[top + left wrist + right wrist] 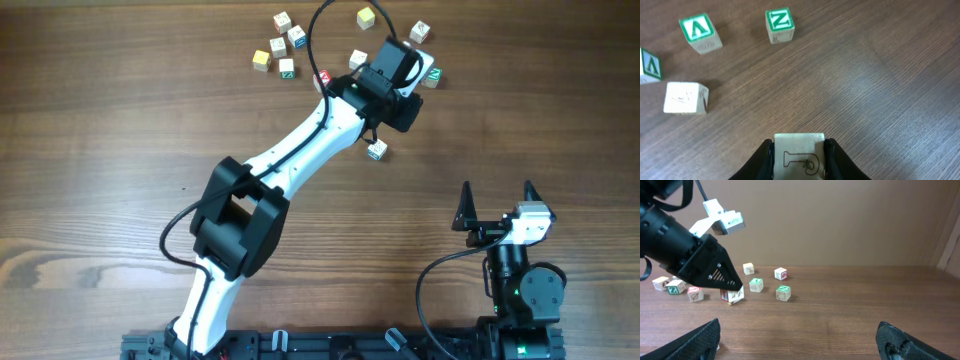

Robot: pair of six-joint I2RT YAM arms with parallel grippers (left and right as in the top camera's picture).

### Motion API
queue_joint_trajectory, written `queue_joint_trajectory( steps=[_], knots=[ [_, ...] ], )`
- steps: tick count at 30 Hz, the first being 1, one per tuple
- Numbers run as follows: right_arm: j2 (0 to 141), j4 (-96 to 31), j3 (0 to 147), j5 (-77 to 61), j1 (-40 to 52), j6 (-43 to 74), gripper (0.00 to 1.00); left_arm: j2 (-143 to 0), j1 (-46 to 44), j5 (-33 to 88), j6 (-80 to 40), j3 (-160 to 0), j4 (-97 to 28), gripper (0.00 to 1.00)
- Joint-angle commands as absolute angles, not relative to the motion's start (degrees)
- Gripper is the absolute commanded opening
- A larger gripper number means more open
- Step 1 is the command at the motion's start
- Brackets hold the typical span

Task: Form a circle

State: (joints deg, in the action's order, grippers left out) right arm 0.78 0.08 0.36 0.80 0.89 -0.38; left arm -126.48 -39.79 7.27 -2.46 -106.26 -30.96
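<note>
Clearly, the left claw (799, 151) is clamped on a pale wooden cube (800, 162) with a dark-outlined letter on its top face, one finger pressed to each side. Ahead of it on the tabletop (865, 75) stand loose cubes: a green Z cube (779, 24), a green A cube (700, 32) and, nearer on its left, a plain cube (685, 97). The circle (279, 45) — five small cubes bunched close — lies well off to that claw's left, apart from it. The right claw (498, 197) sits back near its base, fingers spread wide, holding nothing.
</note>
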Motion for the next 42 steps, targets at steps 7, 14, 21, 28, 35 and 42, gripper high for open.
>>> queue_joint_trajectory(
  steps=[7, 14, 21, 28, 35, 42],
  knots=[
    [0.3, 0.3, 0.3, -0.1, 1.1, -1.4, 1.00, -127.7, -43.0, 4.3, -5.7, -106.8, -34.0, 0.24],
    [0.3, 0.3, 0.3, -0.1, 1.1, -1.4, 1.00, -127.7, -44.7, 2.7, -5.7, -106.8, -35.5, 0.23],
    [0.3, 0.3, 0.3, -0.1, 1.1, -1.4, 1.00, -130.0, -44.8, 1.6, -9.7, -106.8, -32.9, 0.23],
    [0.3, 0.3, 0.3, -0.1, 1.1, -1.3, 0.99, -133.3, -44.9, -2.9, -10.6, -106.8, -32.3, 0.22],
    [0.3, 0.3, 0.3, -0.1, 1.1, -1.4, 1.00, -134.2, -44.9, -4.8, -13.0, -106.8, -31.2, 0.23],
    [0.3, 0.3, 0.3, -0.1, 1.1, -1.4, 1.00, -134.2, -44.9, -7.2, -17.2, -106.8, -31.2, 0.24]
  ],
)
